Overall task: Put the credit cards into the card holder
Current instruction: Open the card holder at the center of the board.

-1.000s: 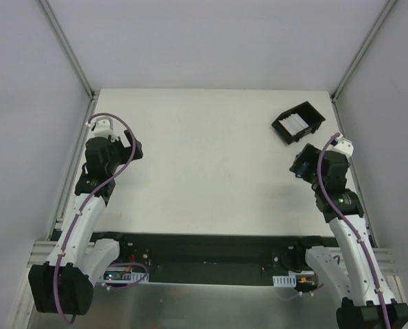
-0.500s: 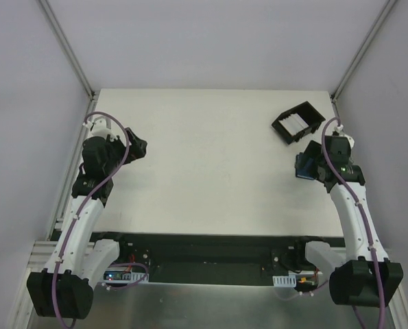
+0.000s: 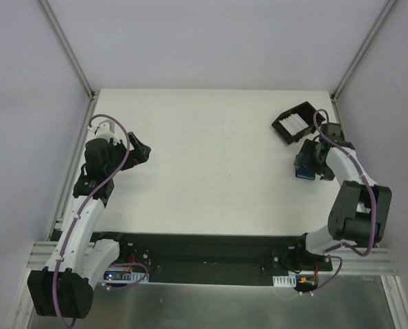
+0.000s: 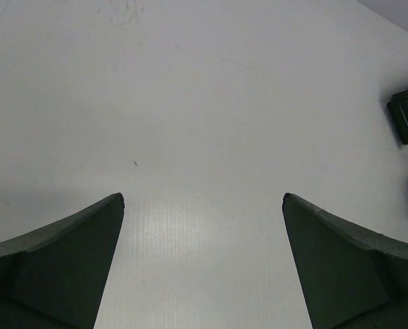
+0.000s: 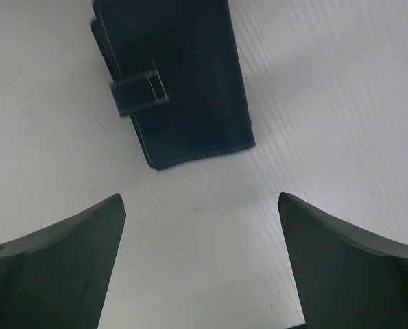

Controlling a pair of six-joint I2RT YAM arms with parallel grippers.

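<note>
The right gripper [image 5: 202, 200], jaws spread, had swung over the closed card holder [image 5: 190, 89] at right, seemingly to grasp it.

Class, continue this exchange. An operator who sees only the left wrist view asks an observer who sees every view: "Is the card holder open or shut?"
Observer: Shut. The card holder lies folded flat on the table, snap tab across its front.
Operator: Where are the credit cards?
Observer: Whitish credit cards sit in the black tray, beyond the holder.
Operator: And the right gripper?
Observer: The right gripper is open, poised at the holder, holding nothing.
</note>
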